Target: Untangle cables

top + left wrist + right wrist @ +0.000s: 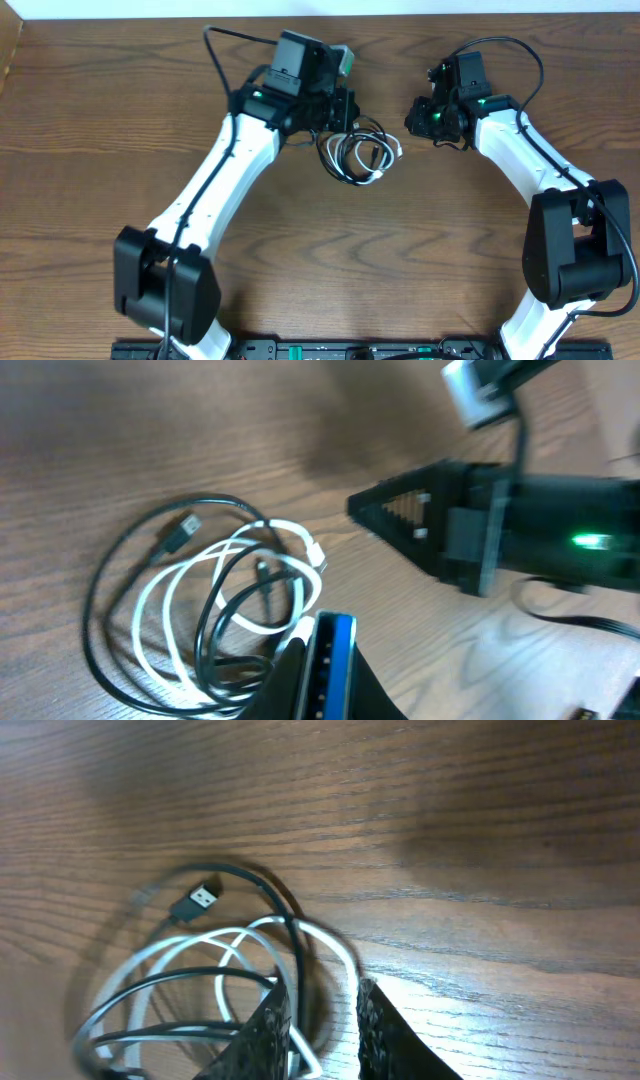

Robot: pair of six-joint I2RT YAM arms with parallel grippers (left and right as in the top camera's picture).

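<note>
The cables, one black and one white, hang looped through each other from my left gripper over the wooden table between my two arms. In the left wrist view the black cord's plug points up right and the white cord coils inside the black loop. My left gripper is shut at the bundle's far edge. Its tips touch the white loop. My right gripper hovers right of the bundle, apart from it, jaws narrowly open. Black plug and white cord hang beyond its fingers.
The table's far edge runs close behind both grippers, with a light wall beyond it. The arm bases stand on a black rail at the near edge. My right gripper shows in the left wrist view, pointing at the bundle.
</note>
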